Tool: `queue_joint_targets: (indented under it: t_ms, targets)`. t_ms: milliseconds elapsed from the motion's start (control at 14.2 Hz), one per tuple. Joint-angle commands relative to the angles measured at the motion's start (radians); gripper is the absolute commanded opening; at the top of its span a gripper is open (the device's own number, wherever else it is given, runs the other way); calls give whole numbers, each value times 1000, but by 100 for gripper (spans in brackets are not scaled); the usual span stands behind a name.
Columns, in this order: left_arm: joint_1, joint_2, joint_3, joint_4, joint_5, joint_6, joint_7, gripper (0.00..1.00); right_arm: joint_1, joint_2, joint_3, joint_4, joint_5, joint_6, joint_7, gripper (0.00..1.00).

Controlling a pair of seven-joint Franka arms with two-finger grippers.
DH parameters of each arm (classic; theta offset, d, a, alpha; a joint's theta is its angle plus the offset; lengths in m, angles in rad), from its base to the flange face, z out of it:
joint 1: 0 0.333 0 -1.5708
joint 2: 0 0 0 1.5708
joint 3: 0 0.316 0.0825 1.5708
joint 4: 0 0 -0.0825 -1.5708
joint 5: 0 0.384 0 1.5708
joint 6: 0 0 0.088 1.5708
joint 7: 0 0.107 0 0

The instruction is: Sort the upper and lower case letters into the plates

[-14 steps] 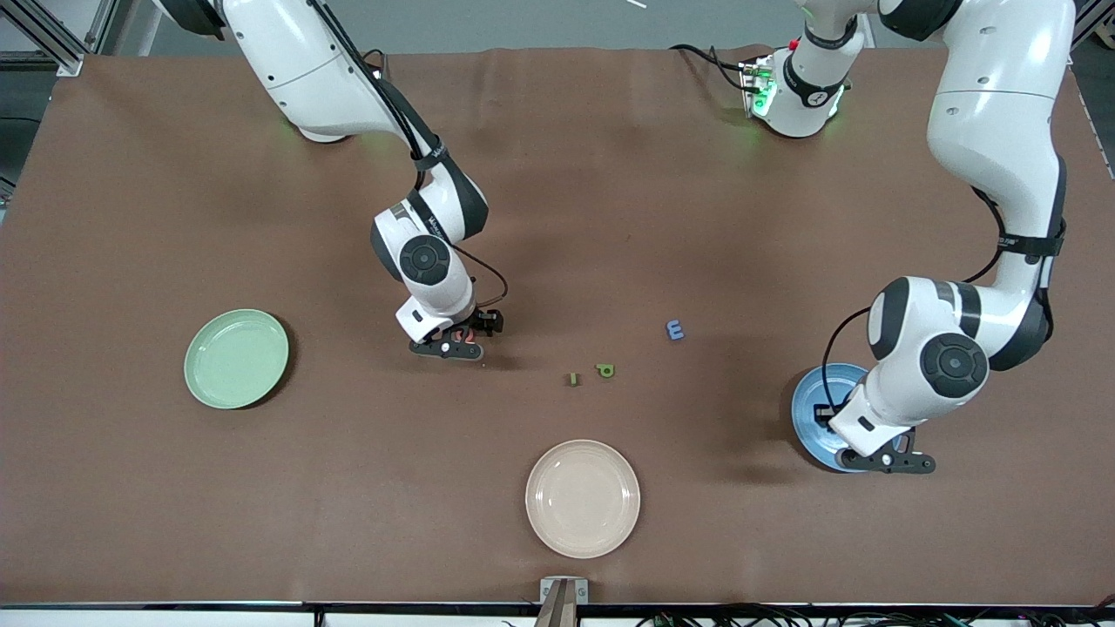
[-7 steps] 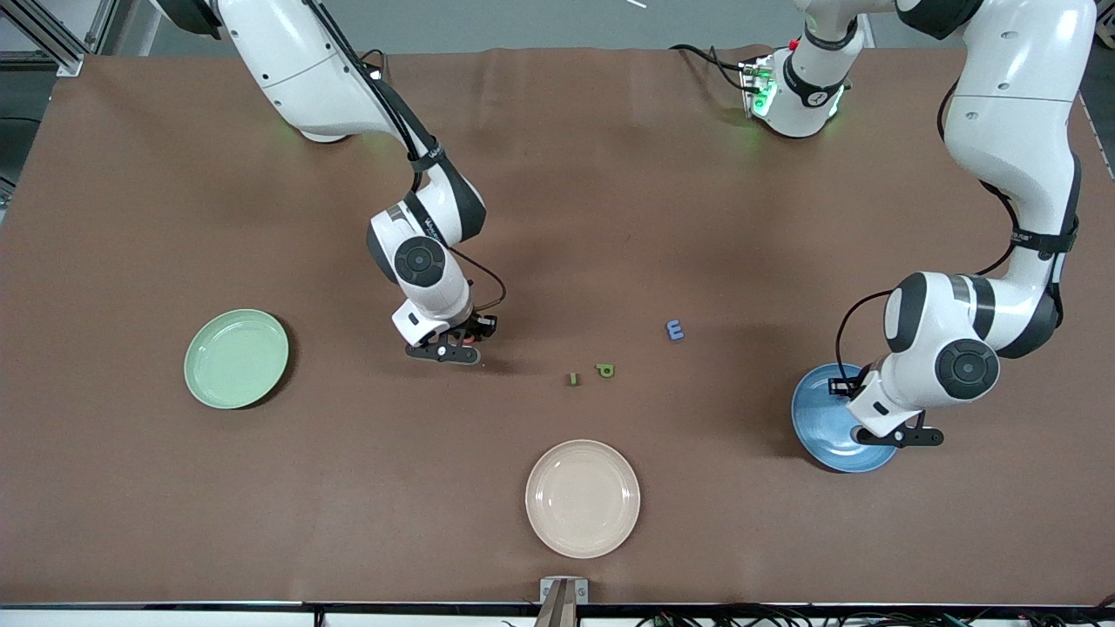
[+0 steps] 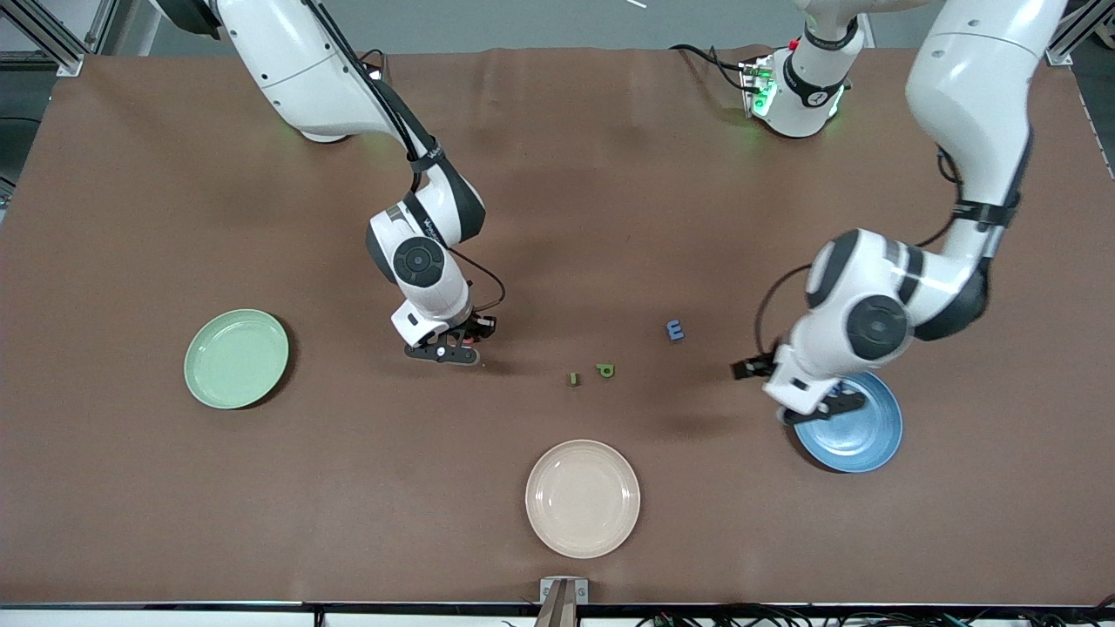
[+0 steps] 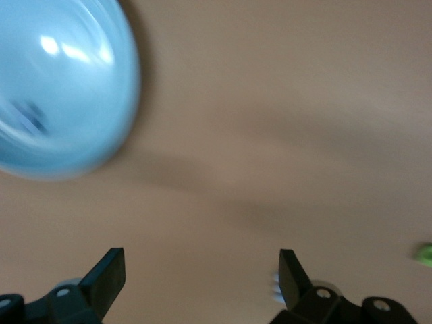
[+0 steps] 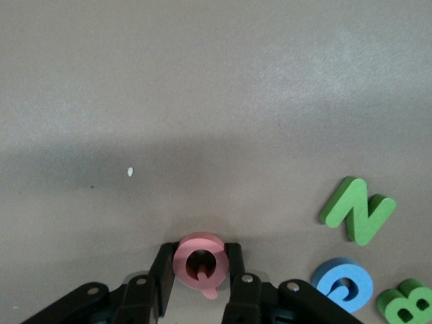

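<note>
A pink Q [image 5: 200, 262] sits pinched in the right hand [image 3: 455, 341], low over the worktop [image 3: 557, 174] beside a green N [image 5: 357, 210] and blue letter [image 5: 342, 283]. The left hand [image 3: 788, 392], spread wide, hangs at the blue plate's [image 3: 858, 431] edge. The green plate [image 3: 236, 358] lies toward the right arm's end.

1. The table [image 3: 610, 174] is covered by a matt brown sheet with faint creases, like cloth or paper.
2. The blue plate [image 3: 862, 435], near the cream plate [image 3: 582, 498], looks glossy and glazed, catching bright highlights.
3. The mint plate [image 3: 236, 358] and the cream plate are smooth with a soft sheen.
4. The pink Q [image 5: 200, 263] and green N [image 5: 356, 210] look like matt foam.
5. The arm shells are glossy white plastic.
</note>
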Motion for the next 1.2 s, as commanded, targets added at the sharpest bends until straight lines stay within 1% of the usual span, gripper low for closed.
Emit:
queue_joint_targets:
  t_ms: [0,70,141,211,352,492,633,703,773,844,914,1055,1125]
  targets:
    - [-83,6,-19,-75,0,111,-220,97,-46,-74,3,21,-9,-113,-64,10]
    - [-97,6,-18,-119,7,184,-260,97,-80,-120,3,23,-8,-184,-122,10]
    - [-101,6,-18,-168,7,262,-280,94,-127,-177,3,21,-8,-263,-199,10]
    - [-108,6,-16,-199,7,304,-302,93,-173,-217,3,18,-8,-316,-273,10]
    - [-117,3,-13,-241,31,320,-323,90,-282,-272,3,-3,-8,-382,-443,10]
    - [-111,1,-13,-272,91,321,-390,83,-394,-283,2,-34,-8,-373,-618,10]
    - [-109,21,-13,-275,173,320,-482,79,-540,-272,3,-47,-8,-327,-858,11]
    - [-106,27,-13,-276,192,320,-498,75,-598,-265,3,-84,-8,-257,-961,11]
    - [-106,41,-13,-275,197,320,-500,72,-644,-254,3,-142,-6,-155,-1023,11]
    - [-106,47,-12,-273,195,324,-500,70,-669,-242,3,-185,-8,-73,-1066,11]
    - [-103,50,-12,-272,195,338,-501,67,-688,-222,3,-213,-8,-22,-1094,11]
    - [-103,64,-12,-272,197,363,-501,64,-711,-185,3,-227,-8,6,-1105,11]
    - [-108,65,-12,-272,195,366,-501,61,-712,-171,3,-227,-8,7,-1105,12]
